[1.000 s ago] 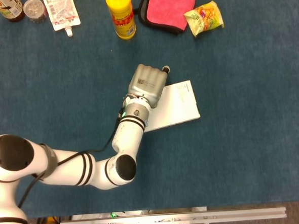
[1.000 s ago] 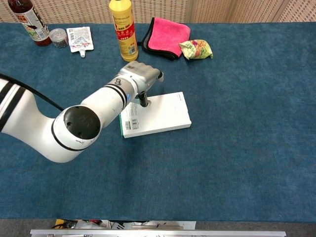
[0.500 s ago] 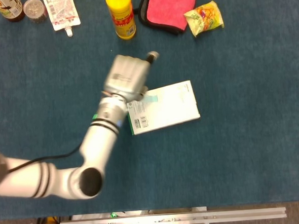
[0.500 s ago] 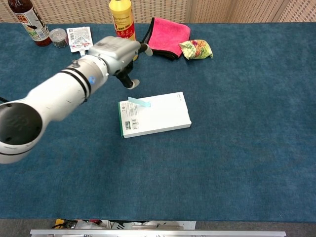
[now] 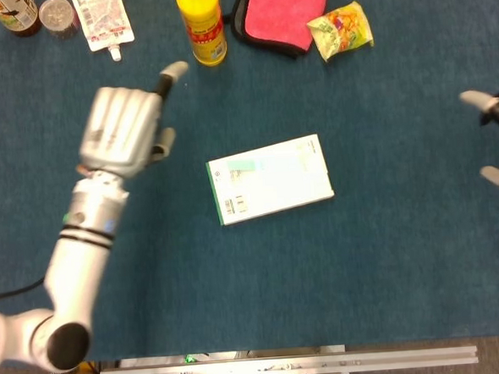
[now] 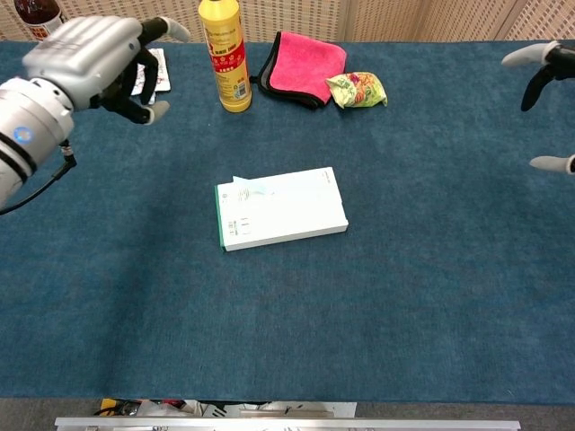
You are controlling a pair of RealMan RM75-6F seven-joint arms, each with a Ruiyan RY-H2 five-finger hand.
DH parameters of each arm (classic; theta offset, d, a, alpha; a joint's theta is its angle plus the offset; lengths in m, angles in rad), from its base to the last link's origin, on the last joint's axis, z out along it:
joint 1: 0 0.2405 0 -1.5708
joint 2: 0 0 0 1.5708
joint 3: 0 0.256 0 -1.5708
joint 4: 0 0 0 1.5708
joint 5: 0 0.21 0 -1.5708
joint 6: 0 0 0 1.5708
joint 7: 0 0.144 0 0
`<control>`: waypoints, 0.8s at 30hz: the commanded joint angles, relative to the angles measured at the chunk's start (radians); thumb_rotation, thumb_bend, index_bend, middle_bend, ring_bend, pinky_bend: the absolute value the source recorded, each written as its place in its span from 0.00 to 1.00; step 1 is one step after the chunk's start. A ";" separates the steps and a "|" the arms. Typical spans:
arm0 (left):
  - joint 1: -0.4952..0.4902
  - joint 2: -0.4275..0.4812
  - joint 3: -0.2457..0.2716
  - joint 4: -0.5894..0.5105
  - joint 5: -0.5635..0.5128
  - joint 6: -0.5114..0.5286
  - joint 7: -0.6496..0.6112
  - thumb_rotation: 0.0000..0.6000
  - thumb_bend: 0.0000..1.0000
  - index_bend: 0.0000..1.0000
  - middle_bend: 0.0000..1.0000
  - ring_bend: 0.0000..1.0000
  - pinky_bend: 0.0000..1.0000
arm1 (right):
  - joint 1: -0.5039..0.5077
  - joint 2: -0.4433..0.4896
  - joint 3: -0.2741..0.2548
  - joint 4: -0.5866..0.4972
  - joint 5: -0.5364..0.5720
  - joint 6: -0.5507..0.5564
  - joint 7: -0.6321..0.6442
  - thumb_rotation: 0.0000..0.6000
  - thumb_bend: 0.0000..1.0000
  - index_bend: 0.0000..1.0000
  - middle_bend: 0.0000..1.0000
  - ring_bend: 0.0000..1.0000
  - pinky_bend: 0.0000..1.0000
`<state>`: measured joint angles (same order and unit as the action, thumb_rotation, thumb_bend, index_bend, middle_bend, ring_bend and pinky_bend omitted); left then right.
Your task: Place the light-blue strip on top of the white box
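The white box [image 5: 270,178] [image 6: 282,207] lies flat in the middle of the blue table. The light-blue strip [image 5: 242,165] [image 6: 252,185] rests on the box's top near its left end. My left hand [image 5: 124,128] [image 6: 94,56] hovers well to the left of the box, fingers spread, holding nothing. Only the fingertips of my right hand [image 5: 494,138] [image 6: 543,97] show at the right edge, spread apart and empty.
Along the back stand a yellow bottle [image 5: 201,25] [image 6: 225,54], a pink cloth [image 5: 286,10] [image 6: 305,65], a snack packet [image 5: 341,30] [image 6: 357,89], a white pouch [image 5: 103,20], a small jar [image 5: 57,13] and a dark bottle [image 5: 13,13].
My left hand let go of the strip, leaving it on the box, and drew back up and to the left. My right hand's fingertips have come into view at the right edge.
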<state>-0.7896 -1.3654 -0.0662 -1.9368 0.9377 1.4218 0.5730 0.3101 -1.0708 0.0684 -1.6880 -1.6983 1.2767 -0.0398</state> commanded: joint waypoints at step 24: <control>0.387 0.117 0.076 0.211 0.242 0.124 -0.307 1.00 0.32 0.18 0.69 0.70 0.90 | 0.427 -0.155 0.074 -0.015 0.206 -0.602 -0.157 1.00 1.00 0.10 1.00 1.00 1.00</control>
<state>-0.4062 -1.2532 0.0111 -1.7209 1.1751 1.5478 0.2673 0.6917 -1.2024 0.1250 -1.7133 -1.5410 0.7279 -0.1669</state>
